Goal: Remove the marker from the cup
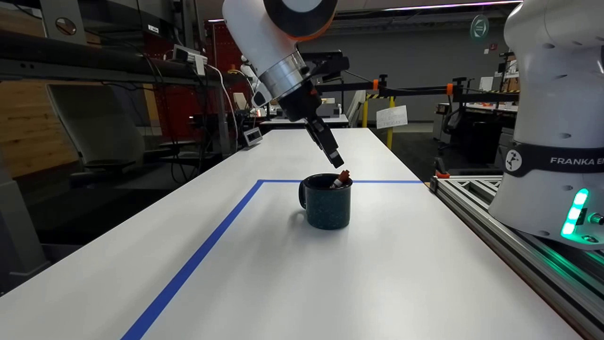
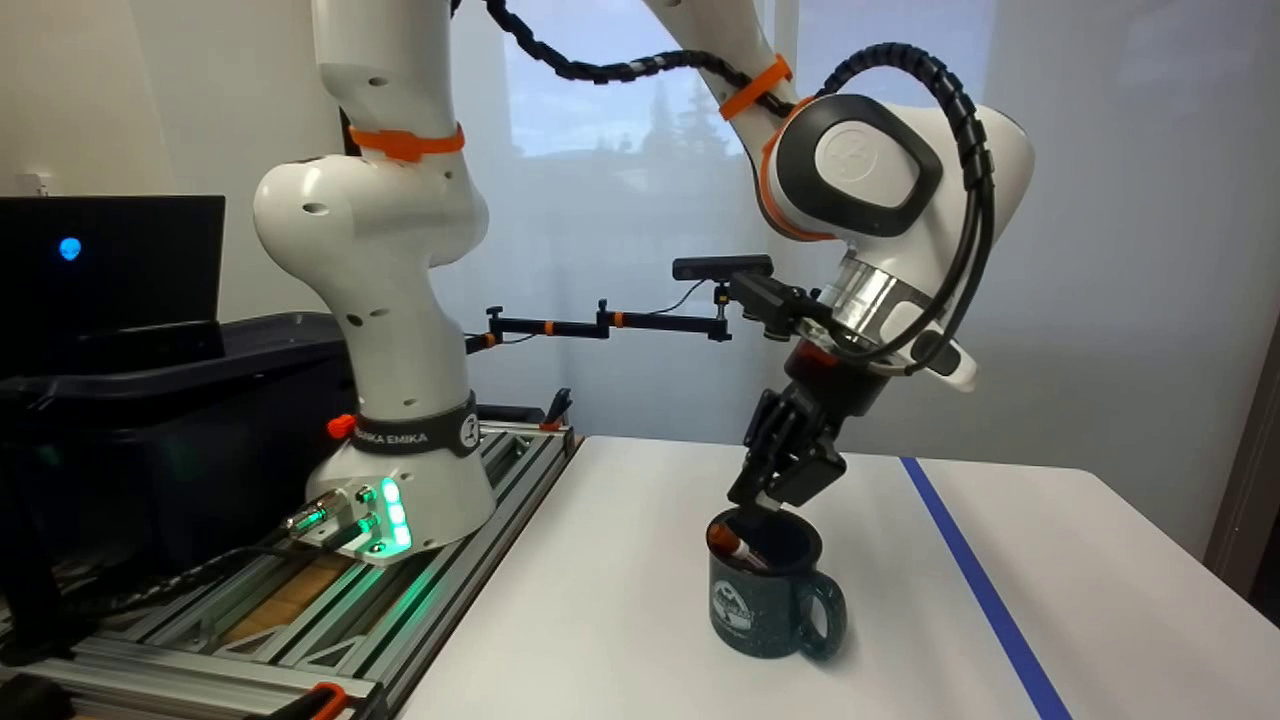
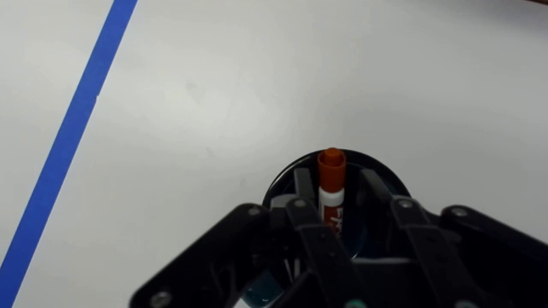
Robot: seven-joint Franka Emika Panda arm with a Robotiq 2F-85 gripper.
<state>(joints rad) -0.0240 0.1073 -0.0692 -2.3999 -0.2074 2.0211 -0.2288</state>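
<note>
The dark teal cup (image 1: 329,208) stands upright on the white table, its handle showing in both exterior views; it also shows in an exterior view (image 2: 760,612). The red marker (image 1: 342,178) leans inside it, its red cap end against the rim and poking slightly above; it also shows in an exterior view (image 2: 733,545). My gripper (image 1: 336,163) is open just above the cup mouth, tilted, tips close to the marker's cap. In the wrist view the marker (image 3: 332,176) lies between the two separated fingers of my gripper (image 3: 336,182), nearer the left finger. The marker's lower end is hidden.
Blue tape (image 1: 207,250) runs along and across the white table (image 1: 377,274). The robot base stands on a metal rail frame (image 1: 490,226) beside the table. A camera on a jointed arm (image 2: 720,268) stands behind the wrist in an exterior view.
</note>
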